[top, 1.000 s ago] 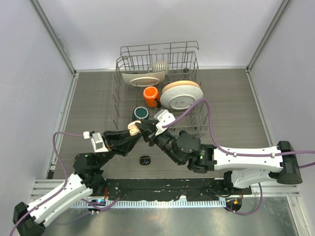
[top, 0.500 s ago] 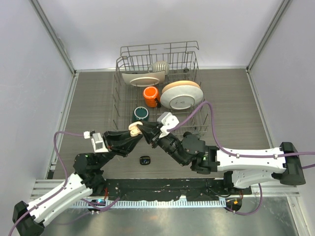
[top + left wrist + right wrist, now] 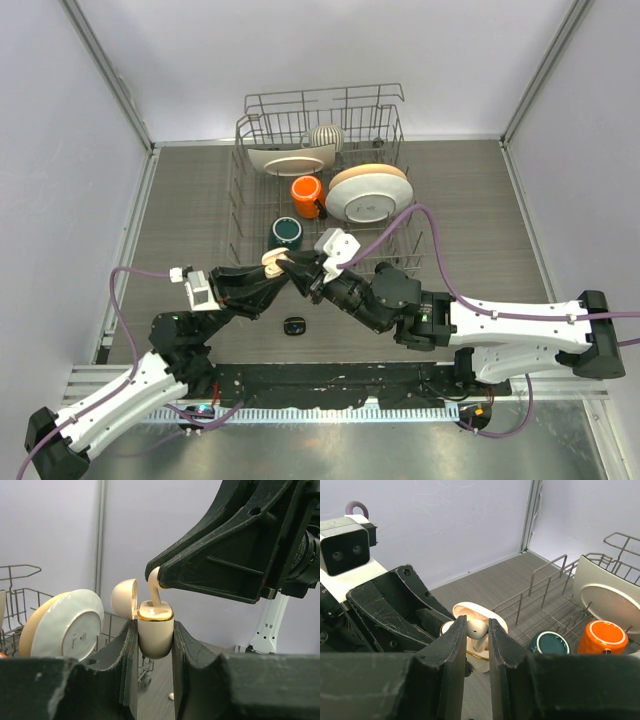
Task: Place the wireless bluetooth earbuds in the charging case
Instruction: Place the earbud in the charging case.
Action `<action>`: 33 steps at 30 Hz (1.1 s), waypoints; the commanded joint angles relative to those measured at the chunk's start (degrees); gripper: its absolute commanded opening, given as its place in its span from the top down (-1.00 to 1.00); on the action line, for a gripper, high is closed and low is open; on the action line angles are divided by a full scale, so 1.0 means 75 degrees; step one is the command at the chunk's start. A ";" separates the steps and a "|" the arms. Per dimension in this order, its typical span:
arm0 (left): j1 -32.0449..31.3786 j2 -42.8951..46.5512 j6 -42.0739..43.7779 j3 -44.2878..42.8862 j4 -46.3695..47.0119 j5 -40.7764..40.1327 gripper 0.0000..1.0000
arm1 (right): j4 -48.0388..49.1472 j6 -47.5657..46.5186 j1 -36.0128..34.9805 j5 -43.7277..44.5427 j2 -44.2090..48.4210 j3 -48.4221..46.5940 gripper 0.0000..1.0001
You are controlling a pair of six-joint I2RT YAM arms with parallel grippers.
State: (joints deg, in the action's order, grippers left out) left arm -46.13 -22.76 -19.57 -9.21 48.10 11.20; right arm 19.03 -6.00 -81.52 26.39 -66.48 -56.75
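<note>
My left gripper (image 3: 153, 626) is shut on a cream charging case (image 3: 155, 632) with a gold rim, held upright with its lid (image 3: 124, 598) swung open. My right gripper (image 3: 477, 626) is shut on a cream-white earbud (image 3: 477, 628). The earbud's stem (image 3: 155, 592) points down into the case's opening. In the top view the two grippers meet over the table in front of the rack, at the case (image 3: 272, 262). A small cream-white piece (image 3: 171, 696), possibly another earbud, lies on the table below. A small black case (image 3: 294, 325) sits on the table near the arm bases.
A wire dish rack (image 3: 250, 130) stands behind the grippers. It holds an orange mug (image 3: 306, 195), a teal mug (image 3: 288, 231), a tan-and-white plate (image 3: 367, 192) and a white dish (image 3: 292, 159). The right arm's purple cable (image 3: 420, 225) loops over the rack's front right corner.
The right arm's elbow and forearm have shifted right and its wrist has turned a little, with the fingertips staying at the case. The left arm has held still.
</note>
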 commanded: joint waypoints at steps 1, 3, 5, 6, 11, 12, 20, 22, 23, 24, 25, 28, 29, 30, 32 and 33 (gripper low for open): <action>0.0068 -0.0035 0.0043 -0.0319 0.0677 -0.0498 1.00 | -0.0544 0.0062 -0.0135 -0.0216 0.0051 -0.0168 0.99; 0.0057 0.0000 0.0055 -0.0307 0.0642 -0.0462 1.00 | -0.0510 0.0003 -0.0124 -0.0028 0.0051 -0.0167 0.99; 0.0057 0.0023 0.0078 -0.0295 0.0619 -0.0357 1.00 | -0.0545 -0.0102 -0.0135 0.0231 0.0051 -0.0226 0.99; 0.0057 0.0058 0.0078 -0.0283 0.0618 -0.0322 1.00 | -0.0556 -0.0195 -0.0135 0.0335 0.0040 -0.0273 0.99; 0.0057 0.0141 0.0125 -0.0237 0.0572 -0.0240 1.00 | -0.0521 -0.0442 -0.0124 0.0688 0.0039 -0.0402 0.99; 0.0057 0.0152 0.0149 -0.0225 0.0548 -0.0228 1.00 | -0.0510 -0.0489 -0.0123 0.0723 0.0016 -0.0413 0.99; 0.0057 0.0176 0.0207 -0.0236 0.0548 -0.0193 1.00 | -0.0908 -0.0477 -0.0112 0.0711 -0.0078 -0.0566 0.99; 0.0057 0.0164 0.0231 -0.0236 0.0548 -0.0158 1.00 | -0.0967 -0.0559 -0.0089 0.0770 -0.0054 -0.0554 0.98; 0.0057 0.0164 0.0231 -0.0236 0.0560 -0.0158 1.00 | -0.1013 -0.0559 -0.0054 0.0758 -0.0043 -0.0589 0.98; 0.0057 0.0164 0.0231 -0.0236 0.0571 -0.0111 1.00 | -0.1106 -0.0559 -0.0042 0.0689 -0.0054 -0.0613 0.99; 0.0057 0.0176 0.0231 -0.0236 0.0583 -0.0088 1.00 | -0.1130 -0.0559 -0.0030 0.0676 -0.0054 -0.0624 0.99; 0.0057 0.0199 0.0266 -0.0213 0.0618 -0.0029 1.00 | -0.1259 -0.0524 -0.0018 0.0641 -0.0124 -0.0683 0.98; 0.0057 0.0222 0.0301 -0.0201 0.0642 -0.0017 1.00 | -0.1294 -0.0478 -0.0018 0.0618 -0.0136 -0.0683 0.99; 0.0057 0.0223 0.0324 -0.0190 0.0688 -0.0005 1.00 | -0.1376 -0.0443 -0.0006 0.0583 -0.0171 -0.0706 0.99; 0.0057 0.0258 0.0395 -0.0178 0.0689 0.0030 1.00 | -0.1435 -0.0384 0.0005 0.0629 -0.0195 -0.0707 0.99; 0.0068 0.0269 0.0453 -0.0178 0.0700 0.0041 1.00 | -0.1459 -0.0372 0.0005 0.0629 -0.0172 -0.0707 0.99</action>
State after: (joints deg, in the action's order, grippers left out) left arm -46.02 -22.31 -18.59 -9.21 46.85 11.99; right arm 11.86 -8.86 -81.93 29.61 -67.31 -60.49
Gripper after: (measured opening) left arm 0.284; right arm 0.257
